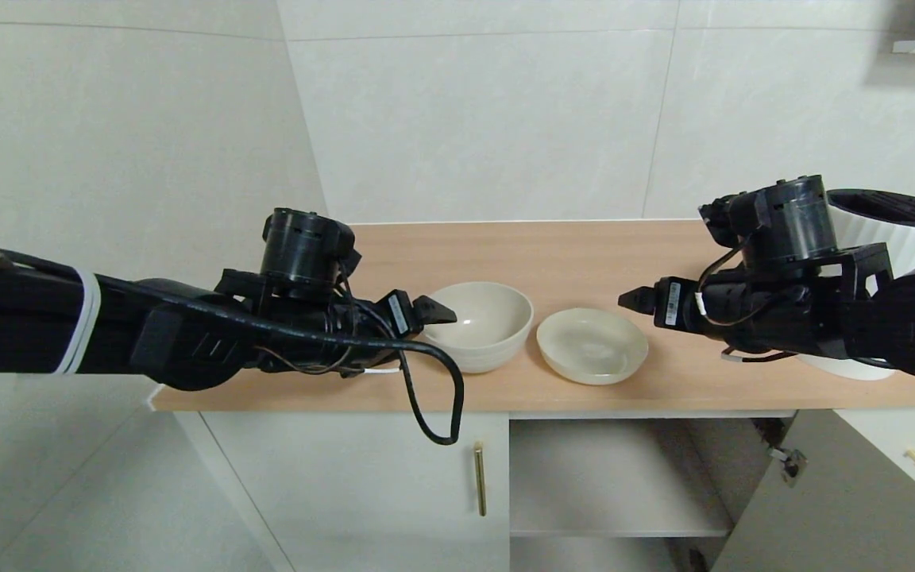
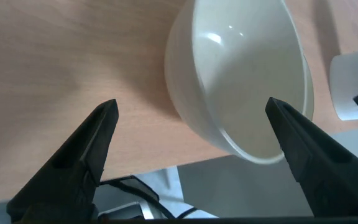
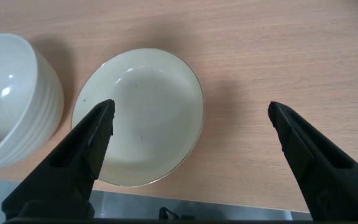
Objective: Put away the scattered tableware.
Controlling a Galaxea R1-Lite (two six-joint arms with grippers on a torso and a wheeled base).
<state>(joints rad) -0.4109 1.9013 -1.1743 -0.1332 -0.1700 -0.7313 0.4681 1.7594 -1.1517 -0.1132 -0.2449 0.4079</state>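
A deep cream bowl (image 1: 483, 324) (image 2: 241, 74) stands on the wooden counter (image 1: 569, 254), with a shallow cream dish (image 1: 592, 345) (image 3: 138, 115) close beside it on the right. My left gripper (image 1: 435, 310) (image 2: 191, 118) hovers open at the bowl's left rim, its fingers spread wide. Just right of the dish my right gripper (image 1: 634, 300) (image 3: 191, 118) is also open and holds nothing. The bowl's side (image 3: 14, 99) shows beside the dish in the right wrist view.
A large white ribbed container (image 1: 894, 230) stands on the counter behind my right arm. Below the counter a cupboard compartment (image 1: 608, 477) is open with a bare shelf, its door (image 1: 823, 500) swung out to the right. A closed door with a brass handle (image 1: 479, 478) is to the left.
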